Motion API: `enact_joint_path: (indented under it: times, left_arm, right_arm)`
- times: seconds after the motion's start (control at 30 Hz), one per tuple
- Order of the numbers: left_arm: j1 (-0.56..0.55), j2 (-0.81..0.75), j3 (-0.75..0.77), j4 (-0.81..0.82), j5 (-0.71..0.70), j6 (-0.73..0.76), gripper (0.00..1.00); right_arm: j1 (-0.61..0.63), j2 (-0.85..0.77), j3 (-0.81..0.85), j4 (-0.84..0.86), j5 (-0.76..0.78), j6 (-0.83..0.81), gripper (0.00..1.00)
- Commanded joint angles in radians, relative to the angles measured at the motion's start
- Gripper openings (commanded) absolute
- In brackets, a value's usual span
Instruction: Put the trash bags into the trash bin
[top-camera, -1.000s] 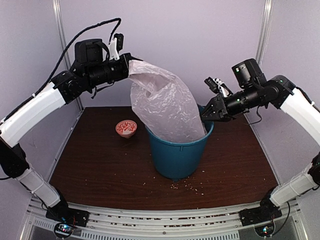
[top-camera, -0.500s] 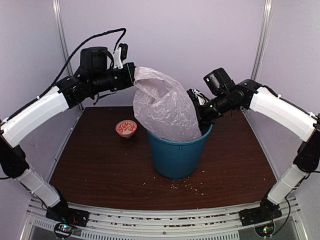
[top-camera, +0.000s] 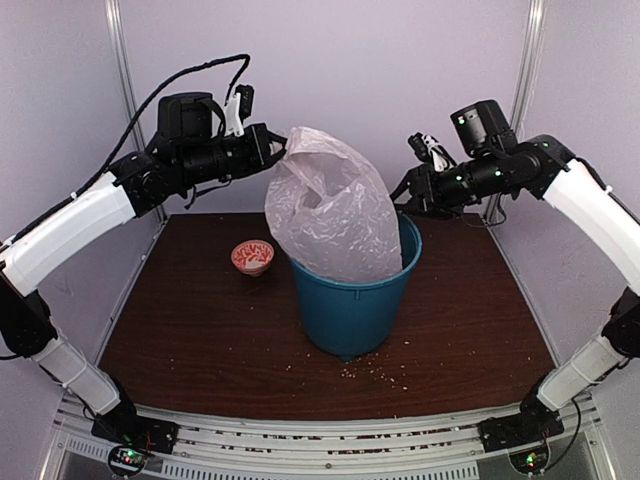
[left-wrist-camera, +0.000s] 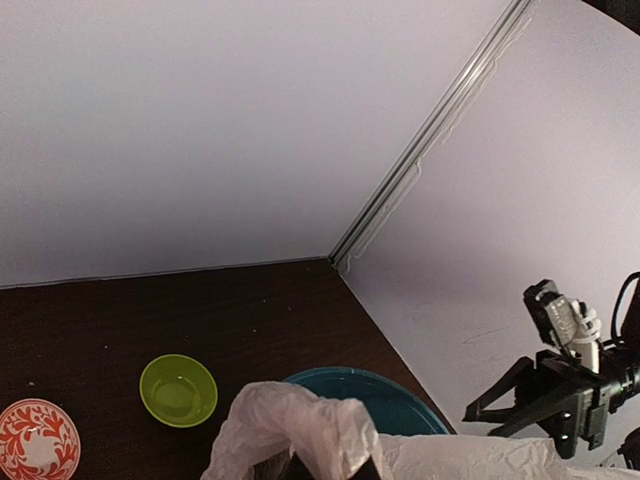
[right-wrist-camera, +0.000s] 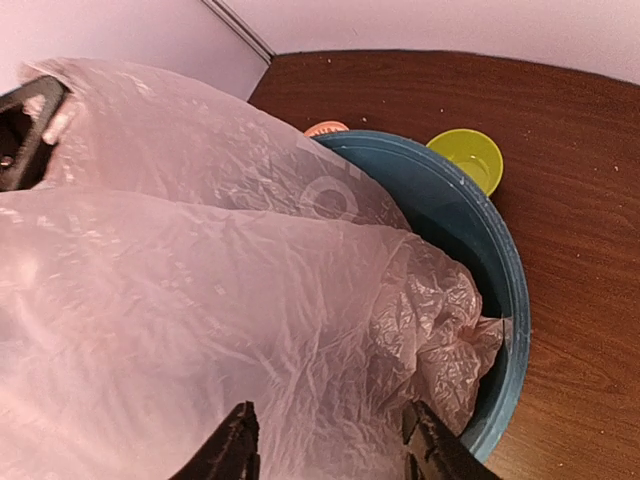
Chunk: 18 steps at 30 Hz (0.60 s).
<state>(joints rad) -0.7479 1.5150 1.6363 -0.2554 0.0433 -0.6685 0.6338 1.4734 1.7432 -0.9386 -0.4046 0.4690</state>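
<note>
The pale-pink trash bag (top-camera: 330, 215) stands tall, its lower part inside the teal-blue trash bin (top-camera: 350, 300) at the table's middle. My left gripper (top-camera: 278, 150) is at the bag's top left corner and seems shut on it. In the left wrist view the bag (left-wrist-camera: 300, 425) drapes over the fingertips and hides them, above the bin (left-wrist-camera: 400, 395). My right gripper (top-camera: 400, 195) is open and empty, above the bin's right rim beside the bag. In the right wrist view the open fingers (right-wrist-camera: 240, 445) hang over the crumpled bag (right-wrist-camera: 200, 280) and the bin (right-wrist-camera: 500, 280).
A red-and-white bowl (top-camera: 252, 256) sits left of the bin. A lime-green bowl (left-wrist-camera: 178, 390) sits behind the bin, also in the right wrist view (right-wrist-camera: 465, 157). Crumbs (top-camera: 380, 372) lie in front of the bin. Walls close the back and sides.
My right gripper pressed into the bag at the bin's rim, then drew back up and to the right. My left gripper shifted slightly down. The bag top is rounder now.
</note>
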Motion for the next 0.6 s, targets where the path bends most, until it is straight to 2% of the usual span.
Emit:
enact_joint_path:
  times: [0.0,0.3,0.43,0.57]
  left_arm:
    - [-0.002,0.004,0.016,0.038,-0.010,0.030,0.00]
    - [-0.001,0.028,0.030,0.038,-0.011,0.038,0.00]
    - [-0.002,0.035,0.032,0.038,-0.011,0.036,0.00]
    - [-0.002,0.036,0.035,0.035,-0.011,0.035,0.00]
  right_arm:
    - [0.001,-0.125,-0.043,-0.035,0.025,-0.066,0.53]
    - [0.004,-0.244,-0.177,0.000,-0.132,-0.113,0.61]
    - [0.017,-0.247,-0.195,0.011,-0.140,-0.140,0.72]
    - [0.041,-0.230,-0.215,0.062,-0.136,-0.159,0.74]
